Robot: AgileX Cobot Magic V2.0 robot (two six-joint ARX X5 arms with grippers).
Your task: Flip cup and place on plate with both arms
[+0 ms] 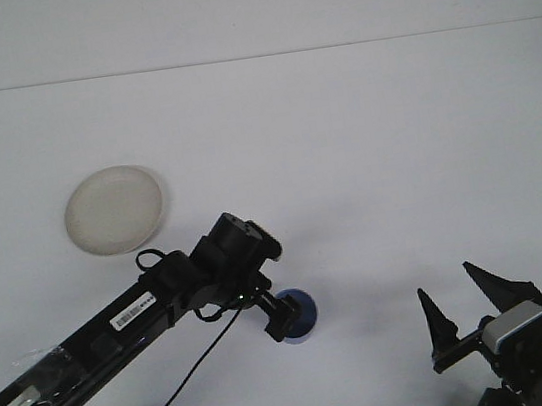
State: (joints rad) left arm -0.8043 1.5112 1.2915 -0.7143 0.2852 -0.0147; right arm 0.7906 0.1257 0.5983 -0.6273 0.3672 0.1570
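A white table (365, 149) fills almost the whole frame, running up to a pale wall along the top edge.

The left arm (117, 331) is the largest thing on it: a long black limb that stretches from the lower left corner up toward the centre of the frame, with a white label on its upper side and a black cable hanging beneath it. Its wrist bends downward just left of centre, and the left gripper (282, 315) sits at the left rim of the cup. The fingers overlap the cup from this angle, so whether they are spread or closed on it cannot be told.

The plate (114, 209), round and off-white, lies in the upper left part of the frame, well apart from the cup and clear of the arm.

In the lower right corner the right gripper (465, 305) points upward, its two black fingers spread wide with nothing between them, a small grey-and-blue camera block just below.

The cup (300, 315) is blue and stands low in the frame, near the centre from left to right, partly hidden by the left gripper.
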